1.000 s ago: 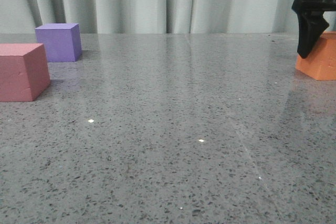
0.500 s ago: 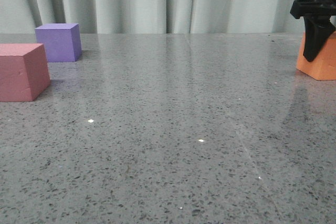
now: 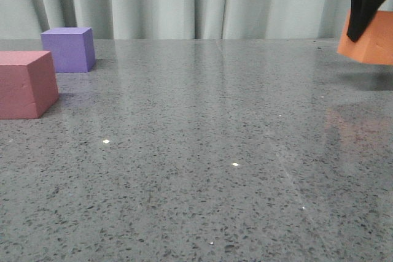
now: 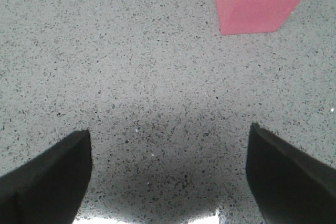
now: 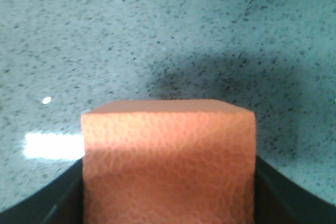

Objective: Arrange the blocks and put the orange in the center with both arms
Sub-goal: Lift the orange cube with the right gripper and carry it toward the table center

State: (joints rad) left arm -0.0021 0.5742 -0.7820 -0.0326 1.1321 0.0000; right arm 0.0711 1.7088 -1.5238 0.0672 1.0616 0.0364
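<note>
Transport step — right gripper (image 3: 363, 13) clamped on orange cube (image 3: 373, 44), lifted off table (image 3: 202, 151); left gripper (image 4: 168, 182) wide, empty — next needs carry toward center between pink-red cube (image 3: 24, 84) and purple cube (image 3: 69, 49).

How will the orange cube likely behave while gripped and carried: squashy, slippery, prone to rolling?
The orange cube looks like matte, pitted foam, so probably light and grippy. Its edges look undistorted between the right gripper fingers, so it seems reasonably firm. Flat faces suggest it will sit, not roll.

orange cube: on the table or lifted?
Lifted. The orange cube hangs in the right gripper, with a gap and shadow on the table beneath.
</note>
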